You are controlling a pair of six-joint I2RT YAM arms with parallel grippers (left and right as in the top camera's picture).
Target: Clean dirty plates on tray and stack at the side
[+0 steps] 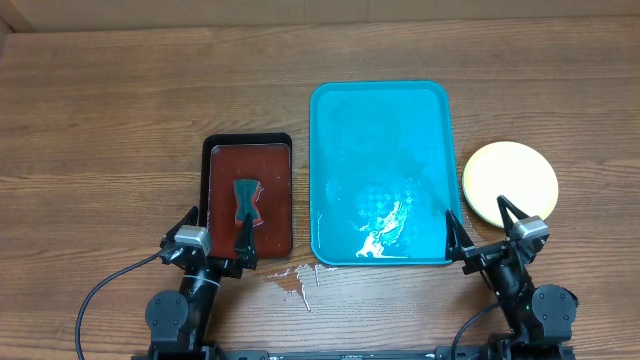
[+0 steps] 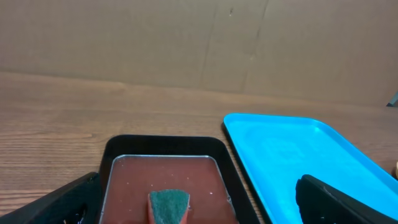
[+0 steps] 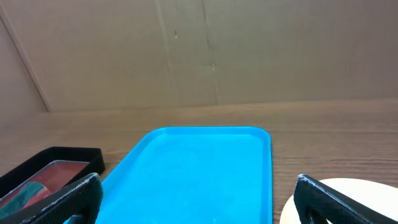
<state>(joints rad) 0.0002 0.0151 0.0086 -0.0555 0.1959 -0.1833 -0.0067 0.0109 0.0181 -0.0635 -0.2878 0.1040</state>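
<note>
We're over the wooden table [image 1: 120, 110]. The large turquoise-blue rectangular plastic tray [image 1: 380, 130] sits dead centre, bare of plates, with only a wet, sudsy film toward its 6 o'clock end.

So where are the dirty plates? Off the tray, at its 3 o'clock. A pale yellow-green round plastic plate [image 1: 510, 180] lies flat on the wood, just beside the rim, with no sauce showing on its top face. We cannot tell from above whether others lie beneath it.

At the tray's 9 o'clock, the smaller black tray with dark red inside [image 1: 215, 150] carries a green-and-red sponge [image 1: 246, 195]. A small puddle [image 1: 295, 282] glistens at 7 o'clock.

The left gripper [image 1: 215, 238] hangs over the black tray's near end, jaws spread wide with nothing between them. The right gripper [image 1: 483, 232] hovers between the turquoise tray's 5 o'clock corner and the plate, equally released and empty.

We judge the job essentially finished.

If the plate needs handling, we expect it to be light, stiff and thin, and probably slick if wet. Lying flat, it offers only the rim, so we'd pinch it at its 6 o'clock edge, one finger eased under the lip.
</note>
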